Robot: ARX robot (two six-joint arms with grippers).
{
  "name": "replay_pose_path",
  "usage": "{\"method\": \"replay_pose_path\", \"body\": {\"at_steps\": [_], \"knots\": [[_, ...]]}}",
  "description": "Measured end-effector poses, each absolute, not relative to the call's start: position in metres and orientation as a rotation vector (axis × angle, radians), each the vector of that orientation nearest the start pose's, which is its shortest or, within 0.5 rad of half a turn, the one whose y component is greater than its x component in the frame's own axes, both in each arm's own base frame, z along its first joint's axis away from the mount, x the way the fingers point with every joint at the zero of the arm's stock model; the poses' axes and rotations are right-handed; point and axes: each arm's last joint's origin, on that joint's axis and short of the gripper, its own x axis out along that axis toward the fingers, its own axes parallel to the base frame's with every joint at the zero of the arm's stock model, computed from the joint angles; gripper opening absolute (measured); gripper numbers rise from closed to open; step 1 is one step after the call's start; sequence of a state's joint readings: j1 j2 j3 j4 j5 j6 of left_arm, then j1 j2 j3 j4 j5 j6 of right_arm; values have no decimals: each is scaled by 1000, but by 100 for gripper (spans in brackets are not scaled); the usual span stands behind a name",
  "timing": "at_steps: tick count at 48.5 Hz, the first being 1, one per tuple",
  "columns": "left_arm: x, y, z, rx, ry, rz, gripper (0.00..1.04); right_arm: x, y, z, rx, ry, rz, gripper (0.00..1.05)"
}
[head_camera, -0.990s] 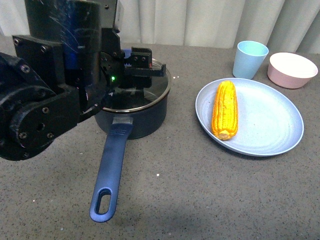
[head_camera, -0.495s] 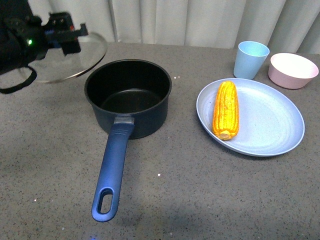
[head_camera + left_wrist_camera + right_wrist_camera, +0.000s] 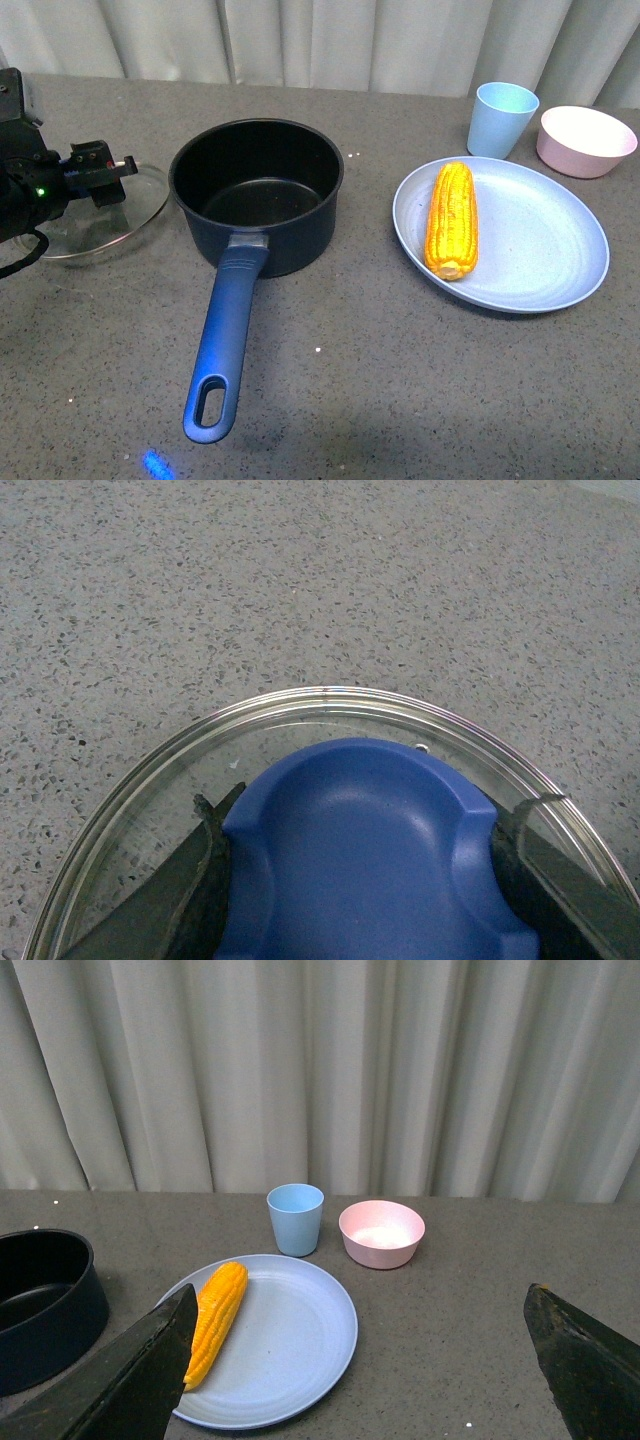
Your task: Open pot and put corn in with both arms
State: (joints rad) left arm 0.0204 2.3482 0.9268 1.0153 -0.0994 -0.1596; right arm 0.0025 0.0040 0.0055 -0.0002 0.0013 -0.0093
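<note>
The dark navy pot (image 3: 257,193) stands open at centre left, black inside, its long blue handle (image 3: 226,330) pointing toward me. My left gripper (image 3: 97,170) is shut on the blue knob (image 3: 365,855) of the glass pot lid (image 3: 120,215), which sits low over the table to the left of the pot. The yellow-orange corn (image 3: 451,218) lies on a light blue plate (image 3: 545,250) to the right; it also shows in the right wrist view (image 3: 213,1320). My right gripper (image 3: 360,1360) is open and empty, back from the plate, and is out of the front view.
A light blue cup (image 3: 502,119) and a pink bowl (image 3: 586,140) stand behind the plate. A pale curtain hangs behind the grey speckled table (image 3: 400,400). The pot's rim (image 3: 40,1290) shows at the edge of the right wrist view.
My left arm lifted the lid off the pot, carried it left and lowered it to table level beside the pot. The pot now stands open.
</note>
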Motion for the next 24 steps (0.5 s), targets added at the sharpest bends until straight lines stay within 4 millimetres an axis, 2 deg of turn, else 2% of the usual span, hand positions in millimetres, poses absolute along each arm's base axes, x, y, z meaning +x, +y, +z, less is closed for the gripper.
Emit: {"method": "replay_pose_path", "body": {"at_steps": [13,22,24], "knots": [[390,15,20,-137,392,154,57,98,0,165,-9,-1,1,96],[385,18,23,-135,385,142,95,98,0,165,-9,-1,1,96],[383,19,28,-136,379,142,100,98,0,165,-9,-1,1,96]]}}
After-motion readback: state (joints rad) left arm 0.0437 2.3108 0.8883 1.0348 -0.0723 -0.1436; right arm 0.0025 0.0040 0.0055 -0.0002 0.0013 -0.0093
